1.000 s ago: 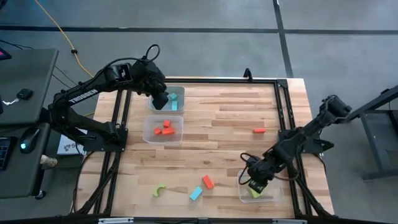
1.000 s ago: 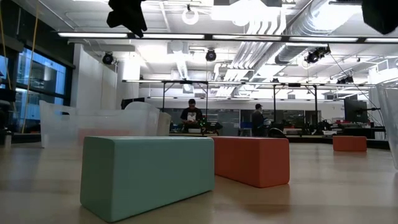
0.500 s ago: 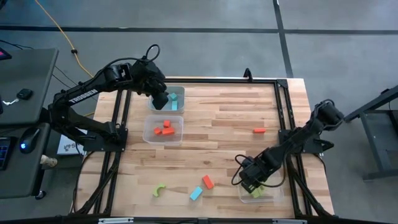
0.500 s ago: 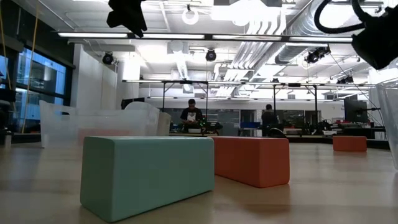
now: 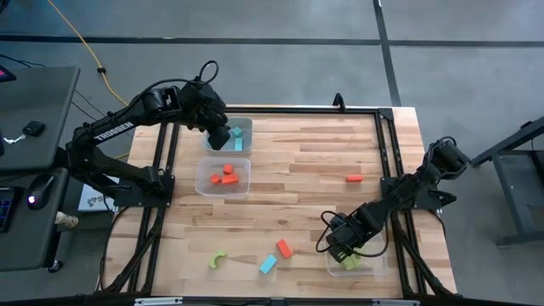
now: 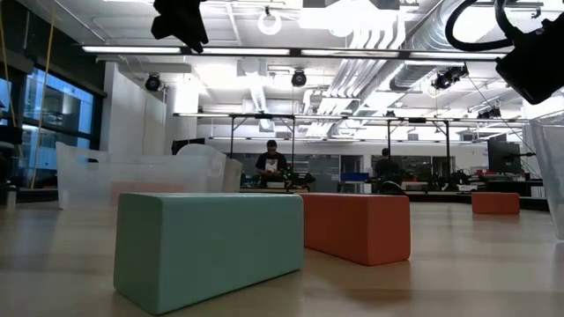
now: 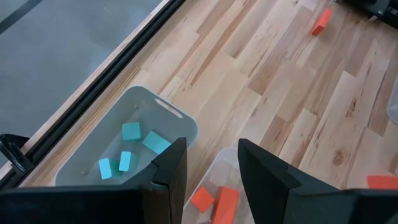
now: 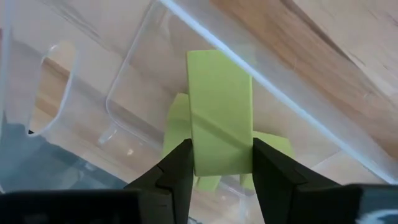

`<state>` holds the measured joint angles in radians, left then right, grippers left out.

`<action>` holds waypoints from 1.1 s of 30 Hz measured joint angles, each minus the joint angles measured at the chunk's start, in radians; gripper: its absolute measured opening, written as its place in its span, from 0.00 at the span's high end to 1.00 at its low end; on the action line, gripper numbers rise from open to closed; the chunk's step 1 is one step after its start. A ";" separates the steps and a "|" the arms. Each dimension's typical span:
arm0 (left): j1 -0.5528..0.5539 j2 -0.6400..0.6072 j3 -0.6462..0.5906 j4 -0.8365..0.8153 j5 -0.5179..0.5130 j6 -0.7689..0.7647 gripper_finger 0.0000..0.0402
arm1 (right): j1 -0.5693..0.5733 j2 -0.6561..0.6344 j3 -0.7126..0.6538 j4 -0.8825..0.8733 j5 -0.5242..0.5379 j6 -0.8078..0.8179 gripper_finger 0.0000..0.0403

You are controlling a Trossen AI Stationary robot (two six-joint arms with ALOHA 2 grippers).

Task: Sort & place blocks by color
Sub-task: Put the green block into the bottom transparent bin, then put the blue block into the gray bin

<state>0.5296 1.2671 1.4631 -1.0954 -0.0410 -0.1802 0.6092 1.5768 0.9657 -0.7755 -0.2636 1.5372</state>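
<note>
Table [image 5: 306, 170]: a pale wooden top with a dark frame, seen from above, with both arms reaching in from its sides.
Left arm: it stretched from the left side to the far left part of the table, where the left gripper [image 5: 220, 136] hung over the near-left edge of the blue bin [image 5: 242, 126].
Right arm: it reached in from the right side, and the right gripper [image 5: 342, 251] was low at the green bin [image 5: 374, 265] near the front right corner.
Blue bin: clear plastic, holding four cyan blocks [image 7: 131, 130].
Red bin [image 5: 204, 174]: clear plastic, just in front of the blue bin, holding several red-orange blocks [image 5: 225, 176].
Green bin: clear plastic, holding yellow-green blocks [image 8: 271, 142] at its bottom.
Green block at the right jaws [image 8: 220, 109]: a flat yellow-green block stood between the two dark fingers [image 8: 177, 171], above the green blocks in the bin; the jaws sat close against its sides, and whether they were gripping it or had just let go could not be told.
Left jaws: apart, with nothing between them; the blue bin and the red bin lay below.
Loose blocks: a green arch [image 5: 218, 259], a cyan block [image 5: 268, 264] and a red block [image 5: 284, 248] lay near the front edge; another red block [image 5: 354, 178] lay alone at the middle right.
</note>
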 joint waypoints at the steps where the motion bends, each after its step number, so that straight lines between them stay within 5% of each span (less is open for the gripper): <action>1: 0.000 0.000 0.000 0.000 0.000 0.000 0.71 | -0.003 0.000 0.000 0.000 0.000 0.000 0.69; 9: 0.000 0.000 0.000 0.000 0.000 0.000 0.71 | -0.028 0.000 0.000 0.009 -0.005 -0.008 0.68; 18: 0.000 0.000 0.000 0.000 0.000 0.000 0.71 | -0.027 0.000 0.000 0.021 -0.010 -0.018 0.54; 33: 0.000 0.000 0.000 0.000 -0.031 0.000 0.71 | -0.027 -0.001 0.003 0.094 -0.020 0.031 0.53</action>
<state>0.5297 1.2671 1.4631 -1.0957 -0.0715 -0.1799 0.5819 1.5757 0.9684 -0.6811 -0.2832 1.5680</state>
